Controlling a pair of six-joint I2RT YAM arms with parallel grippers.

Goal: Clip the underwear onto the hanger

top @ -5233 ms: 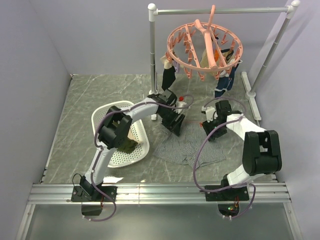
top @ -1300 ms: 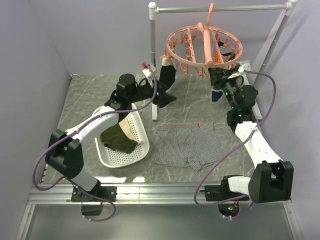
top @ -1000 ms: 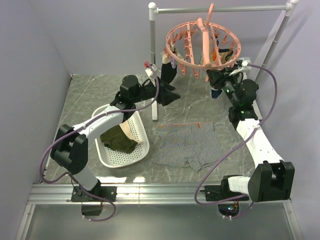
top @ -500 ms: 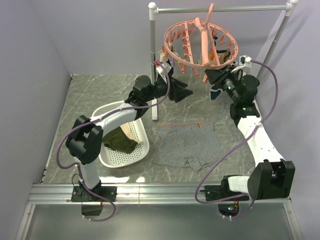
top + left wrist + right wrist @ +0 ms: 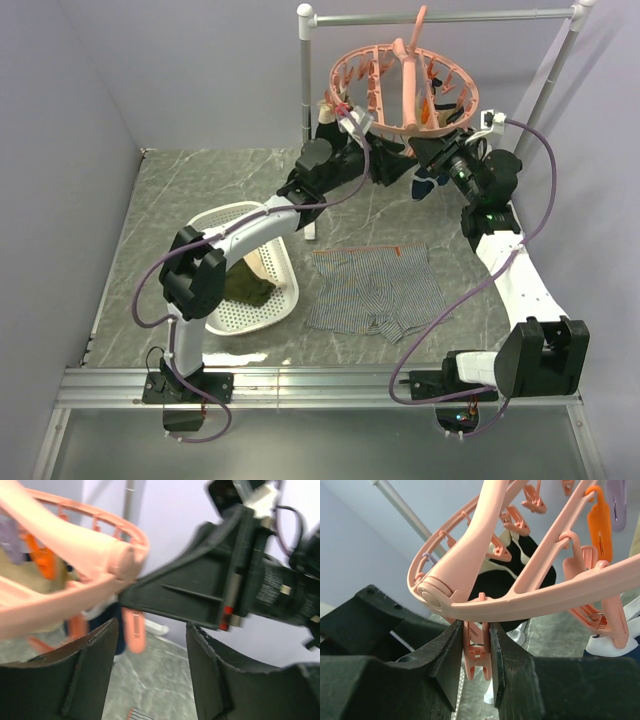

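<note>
The salmon-pink hanger (image 5: 405, 85) hangs by its hook from the rail. The striped underwear (image 5: 375, 290) lies flat on the table, apart from both grippers. My right gripper (image 5: 428, 152) is up at the ring's near edge; in the right wrist view it (image 5: 476, 665) is shut on a pink clip peg (image 5: 479, 650) under the ring (image 5: 485, 545). My left gripper (image 5: 390, 168) is beside it under the ring, open and empty (image 5: 152, 670), facing the same peg (image 5: 134, 630) and the right gripper's finger. A sliver of the underwear (image 5: 137, 714) shows below.
A white basket (image 5: 272, 305) holding an olive-green garment (image 5: 240, 285) stands left of the underwear. The grey rail stand's post (image 5: 305, 120) rises by the left arm. A dark navy garment (image 5: 425, 183) and a black one (image 5: 330, 125) hang from the ring.
Both grippers rose from the underwear on the table to the hanger. Over the last second my left arm swung right toward the right gripper. The right gripper stayed at the ring.
</note>
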